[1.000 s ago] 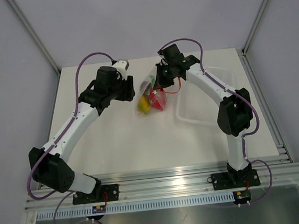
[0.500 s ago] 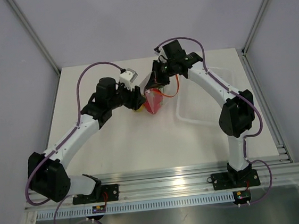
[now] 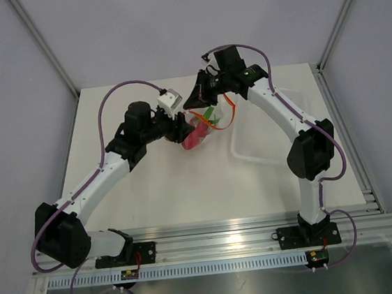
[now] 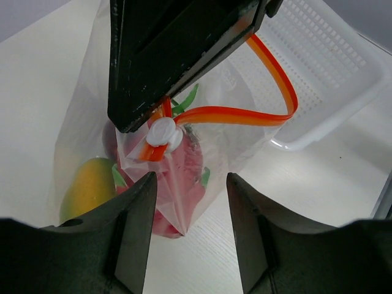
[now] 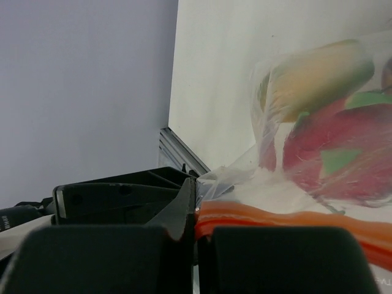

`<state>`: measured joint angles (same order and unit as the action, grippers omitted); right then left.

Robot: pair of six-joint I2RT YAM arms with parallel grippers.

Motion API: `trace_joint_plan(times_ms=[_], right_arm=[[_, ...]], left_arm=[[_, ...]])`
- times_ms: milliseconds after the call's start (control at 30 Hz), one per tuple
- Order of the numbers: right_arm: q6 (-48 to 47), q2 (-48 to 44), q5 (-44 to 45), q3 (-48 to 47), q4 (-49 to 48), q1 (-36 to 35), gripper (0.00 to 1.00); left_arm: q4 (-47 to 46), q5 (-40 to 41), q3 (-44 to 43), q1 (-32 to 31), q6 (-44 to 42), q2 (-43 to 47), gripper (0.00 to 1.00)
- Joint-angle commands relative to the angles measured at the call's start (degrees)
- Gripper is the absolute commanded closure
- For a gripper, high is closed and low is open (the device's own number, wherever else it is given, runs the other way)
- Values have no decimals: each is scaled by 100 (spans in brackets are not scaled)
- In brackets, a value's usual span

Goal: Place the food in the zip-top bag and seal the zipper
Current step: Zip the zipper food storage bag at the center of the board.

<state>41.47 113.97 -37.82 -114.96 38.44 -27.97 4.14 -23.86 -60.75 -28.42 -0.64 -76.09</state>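
While dangling zip-top bag (image 4: pixel 86 122) by its zipper (image 4: pixel 245 115) from clamped right gripper (image 5: pixel 195 211), leaves white slider (image 4: pixel 162 131) just right of open left gripper (image 4: pixel 191 184).

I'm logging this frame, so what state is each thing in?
right fingers: shut on zipper.
left fingers: open, by the bag.
bag: hanging from right fingers, food inside.
zipper: bent in a loop; sealed or not, unclear.
tray: empty.

The white table (image 3: pixel 186 190) bears a pale plastic tray (image 3: pixel 252 148) on its right; the zip-top bag hangs clear of it.
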Motion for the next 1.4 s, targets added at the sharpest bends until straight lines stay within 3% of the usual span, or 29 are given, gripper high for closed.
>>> trace_joint_plan(times_ms=[0, 133, 267, 333, 433, 500, 633, 700, 800, 1167, 1367], right_arm=[[344, -314, -454, -370, -451, 10, 100], [344, -341, -515, -308, -503, 11, 100], [449, -411, -595, -132, -618, 19, 100], [441, -429, -621, -115, -583, 11, 100], [414, -455, -638, -54, -574, 19, 100], [440, -499, -674, -9, -592, 19, 100], [467, -552, -770, 87, -671, 19, 100], [467, -578, -797, 122, -679, 19, 100], [458, -613, -806, 175, -662, 19, 100], [150, -762, -858, 114, -170, 63, 96], [693, -859, -1376, 579, -827, 107, 100]], left_arm=[[-685, -67, 168, -14, 38, 235, 52], [-1090, -93, 327, -14, 389, 306, 60], [-1152, -286, 327, -14, 469, 245, 79], [-1179, -409, 318, -14, 521, 235, 82], [-1205, -462, 301, -5, 513, 209, 76], [-1127, -401, 248, -5, 426, 165, 60], [-1003, -400, 204, 39, 258, 121, 61], [-1056, -531, 230, 74, 240, 121, 67], [-1161, -760, 204, 127, 258, 104, 100], [-1380, -1550, 564, 373, 521, 578, 100], [-1329, -1587, 583, 574, 382, 684, 100]])
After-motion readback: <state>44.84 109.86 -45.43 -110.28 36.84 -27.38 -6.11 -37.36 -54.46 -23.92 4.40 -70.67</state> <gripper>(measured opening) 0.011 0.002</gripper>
